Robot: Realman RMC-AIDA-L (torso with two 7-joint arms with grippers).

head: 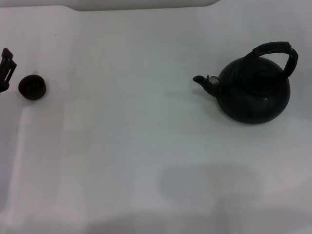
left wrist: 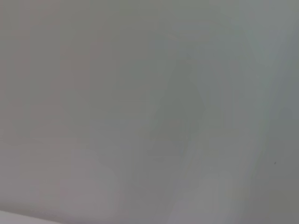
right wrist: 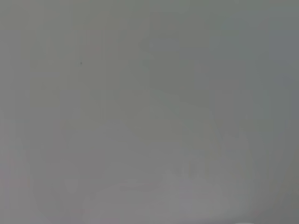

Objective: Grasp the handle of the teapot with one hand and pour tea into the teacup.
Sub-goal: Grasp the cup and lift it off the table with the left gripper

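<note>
teapot (head: 253,95): squat black pot, upright on white table (head: 146,161), right side; spout w/ pale spot near base faces left
handle (head: 275,52): black ridged arch
teacup (head: 32,87): tiny, dark, far left
left gripper (head: 6,68): beside cup, apart; fingers' opening can't tell

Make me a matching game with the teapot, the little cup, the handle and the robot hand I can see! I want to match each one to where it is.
Things:
1. teapot
2. teacup
3. handle
4. left gripper

Places:
A. arching over the pot's top
B. at the picture's left edge, beside the cup
C. on the table's right side, spout pointing left
D. on the table's far left

Pairs: 1-C, 2-D, 3-A, 4-B
</note>
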